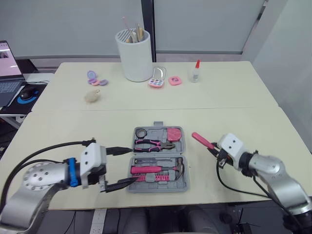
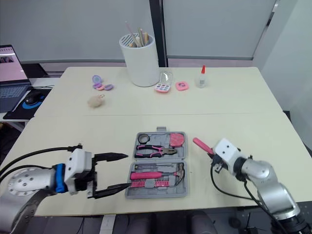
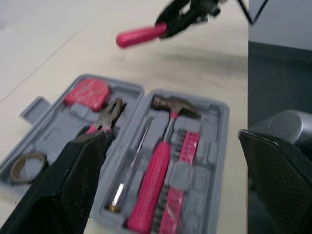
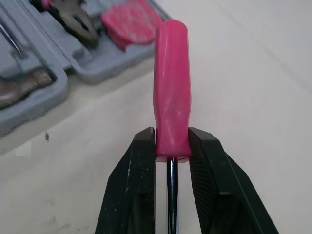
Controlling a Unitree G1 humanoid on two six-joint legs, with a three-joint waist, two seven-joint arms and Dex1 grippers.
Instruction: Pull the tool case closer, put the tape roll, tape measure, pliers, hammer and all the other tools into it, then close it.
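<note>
The cream rectangular tabletop [image 1: 234,97], crossed by 1 seam, carries a tall white cylindrical holder [image 1: 136,58] at its far side. Well in front of that holder lies an open grey plastic tool case [image 1: 178,147]. Left of the holder sit a purple round compact [image 1: 93,78] and a beige fluffy ball [image 1: 92,96]; to its right lie a small pink-and-white palette [image 1: 156,83], a pink square pad [image 1: 175,81] and a small red-capped clear bottle [image 1: 196,72].

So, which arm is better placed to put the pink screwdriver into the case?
Right. The right gripper clamps the screwdriver in its fingers, beside the open tool case; the left gripper is open and empty across the case.
</note>
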